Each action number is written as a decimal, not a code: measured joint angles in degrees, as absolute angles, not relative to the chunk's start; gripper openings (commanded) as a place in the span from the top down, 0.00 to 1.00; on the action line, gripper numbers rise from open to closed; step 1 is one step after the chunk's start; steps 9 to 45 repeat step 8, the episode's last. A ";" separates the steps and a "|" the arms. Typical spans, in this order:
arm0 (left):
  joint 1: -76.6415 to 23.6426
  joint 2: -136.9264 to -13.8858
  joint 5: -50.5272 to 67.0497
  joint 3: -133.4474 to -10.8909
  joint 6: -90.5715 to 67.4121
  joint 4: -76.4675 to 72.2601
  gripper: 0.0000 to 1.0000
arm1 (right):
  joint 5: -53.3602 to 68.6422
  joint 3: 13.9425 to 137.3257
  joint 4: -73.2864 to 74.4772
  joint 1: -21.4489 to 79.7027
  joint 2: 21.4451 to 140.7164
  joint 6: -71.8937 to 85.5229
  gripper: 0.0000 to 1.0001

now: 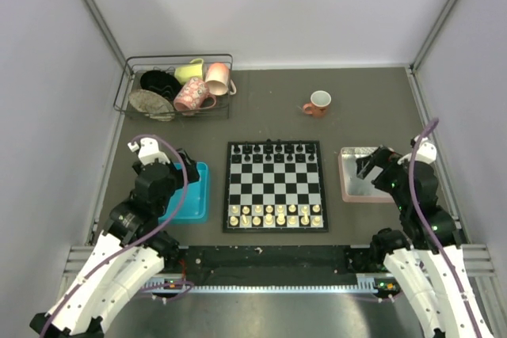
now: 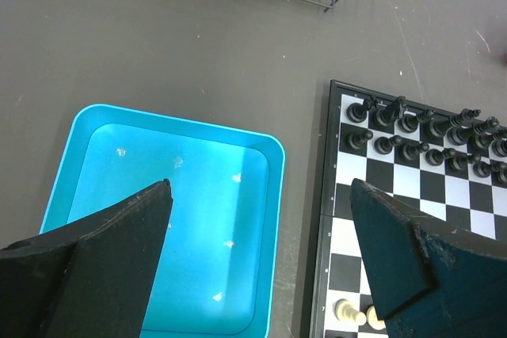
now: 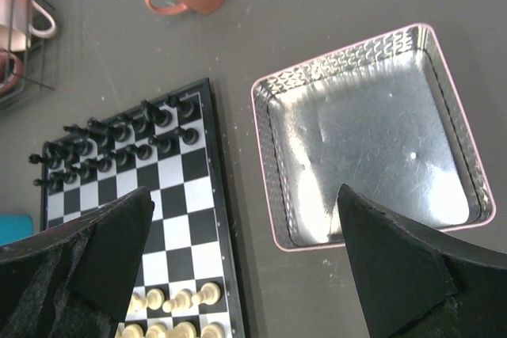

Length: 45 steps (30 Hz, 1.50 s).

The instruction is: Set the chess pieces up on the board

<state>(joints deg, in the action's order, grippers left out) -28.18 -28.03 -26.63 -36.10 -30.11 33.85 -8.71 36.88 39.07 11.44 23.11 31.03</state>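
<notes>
Black and spread wide, your left fingers (image 2: 119,259) hold nothing and hang over the blue tray (image 2: 182,120). A few pale specks show on its floor, too small to name. Your right fingers (image 3: 396,267) are just as wide and just as empty, over the pink tray (image 3: 372,140), whose foil-like floor looks bare.

Between the two trays lies the board (image 1: 273,184), flat on the table (image 1: 269,108). From your left fingers it sits to the right; from your right fingers, to the left. Neither arm looks clearly nearer.

The cream pieces (image 1: 273,214) stand in two rows along the board's near edge, and the rows run left to right, across your reach. The black pieces (image 1: 273,152) fill the two far rows, and the middle squares are open.

Judging by that, the setting-up looks done or close to it. From above, the cream pieces are too small for you to check that each stands upright on its own square. If one needs a nudge, you would come in over the near edge from whichever side it lies on.
</notes>
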 measured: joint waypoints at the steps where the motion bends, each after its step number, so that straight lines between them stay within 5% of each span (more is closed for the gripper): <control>1: -28.18 -27.75 -26.68 -35.88 -30.13 33.89 0.02 | -8.93 36.88 39.07 11.42 22.50 31.05 0.01; 45: -28.18 -26.06 -26.98 -33.80 -30.15 33.36 0.01 | -10.94 36.88 39.07 11.42 21.10 31.03 0.01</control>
